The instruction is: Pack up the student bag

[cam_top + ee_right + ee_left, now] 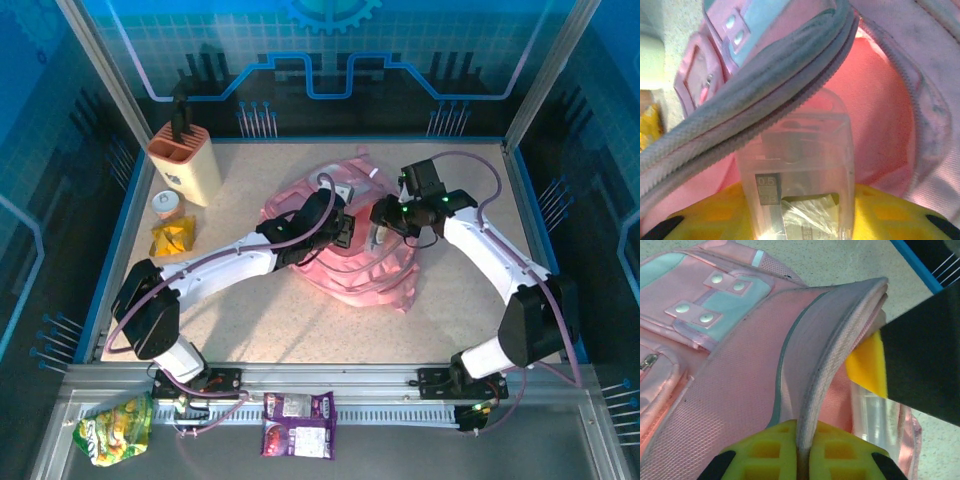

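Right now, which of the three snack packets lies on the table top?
The yellow packet, left of the bag; the green packet and purple packet lie on the near ledge.

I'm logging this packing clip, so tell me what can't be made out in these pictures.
Top view: the student bag's opening, covered by the left hand and right hand.
Right wrist view: the clear box's lower end, cut off by the bottom edge; the bag's contents, hidden behind the box.
Left wrist view: the dark shape at right, blurred and cut by the edge.
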Robot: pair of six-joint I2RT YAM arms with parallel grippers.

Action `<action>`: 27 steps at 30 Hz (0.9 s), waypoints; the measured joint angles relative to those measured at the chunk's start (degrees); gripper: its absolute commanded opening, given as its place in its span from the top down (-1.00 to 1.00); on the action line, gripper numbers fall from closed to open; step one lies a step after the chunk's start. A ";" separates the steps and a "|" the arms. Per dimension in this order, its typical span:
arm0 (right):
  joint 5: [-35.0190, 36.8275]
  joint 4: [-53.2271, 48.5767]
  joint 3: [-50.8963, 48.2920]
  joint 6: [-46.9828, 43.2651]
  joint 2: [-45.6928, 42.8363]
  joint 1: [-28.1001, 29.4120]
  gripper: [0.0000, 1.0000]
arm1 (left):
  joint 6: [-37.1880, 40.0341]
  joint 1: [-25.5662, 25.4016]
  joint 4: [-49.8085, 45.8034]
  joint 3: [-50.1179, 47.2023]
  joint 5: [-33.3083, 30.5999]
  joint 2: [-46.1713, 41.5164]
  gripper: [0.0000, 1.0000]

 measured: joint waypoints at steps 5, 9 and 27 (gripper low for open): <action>0.55 4.46 -2.56 6.60 0.48 0.02 0.01 | -4.50 -0.09 1.68 -1.05 0.59 0.04 1.00; 1.20 6.01 -2.67 9.40 2.73 0.55 -0.18 | -5.88 -0.09 1.79 -1.07 0.42 0.09 1.00; -3.04 18.93 -11.37 14.69 1.68 4.39 0.08 | -7.02 -0.24 1.01 -1.44 -0.28 0.09 1.00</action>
